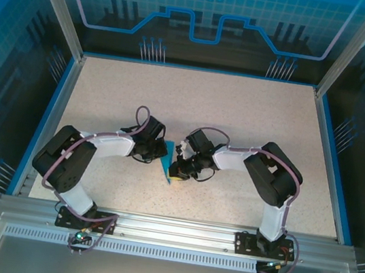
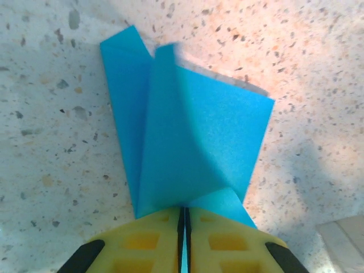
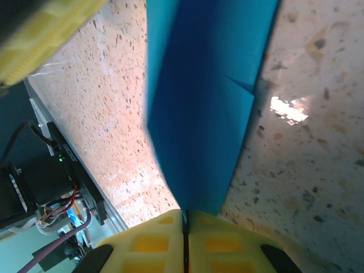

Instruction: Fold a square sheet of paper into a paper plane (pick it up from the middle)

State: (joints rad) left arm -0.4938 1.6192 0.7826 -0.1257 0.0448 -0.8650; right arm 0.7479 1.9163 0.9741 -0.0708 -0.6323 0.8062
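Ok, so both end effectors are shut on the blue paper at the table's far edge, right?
Not the far edge: the top view shows the blue paper on the table's near half. The left end effector and right end effector are shut on it.

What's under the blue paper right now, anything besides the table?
Speckled table surrounds the folded paper, with a shadow beside its far edge. The left gripper and right gripper each pinch an edge. Directly beneath is covered, so unseen.
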